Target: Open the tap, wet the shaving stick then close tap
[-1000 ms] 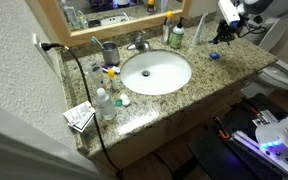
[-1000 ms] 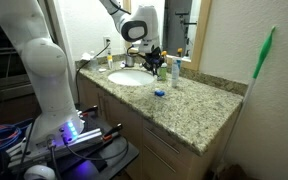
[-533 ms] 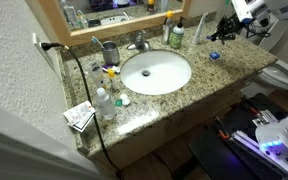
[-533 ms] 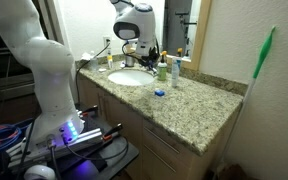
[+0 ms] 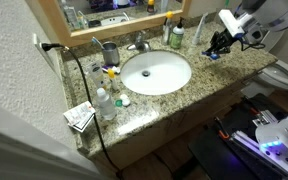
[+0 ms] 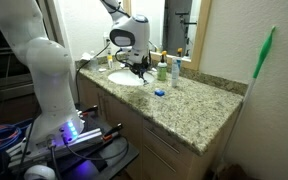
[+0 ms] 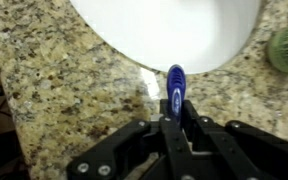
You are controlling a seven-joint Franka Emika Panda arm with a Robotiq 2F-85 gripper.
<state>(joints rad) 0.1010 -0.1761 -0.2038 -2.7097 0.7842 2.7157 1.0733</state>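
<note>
1. Black gripper (image 7: pixel 172 120): fingers clamped on the thin grey handle of the blue-headed shaving stick (image 7: pixel 174 82).
2. Stick head pts at white oval sink (image 7: pixel 164 30), over speckled granite counter (image 7: pixel 64 80) just beside the rim.
3. Small chrome tap (image 5: pixel 139 43) sits behind sink, well apart from gripper.

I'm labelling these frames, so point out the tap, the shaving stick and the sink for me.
tap (image 5: pixel 140 45), in an exterior view, on its chrome body.
shaving stick (image 7: pixel 174 84), wrist view, on its blue head.
sink (image 5: pixel 156 76), in an exterior view, on the bare white basin.
</note>
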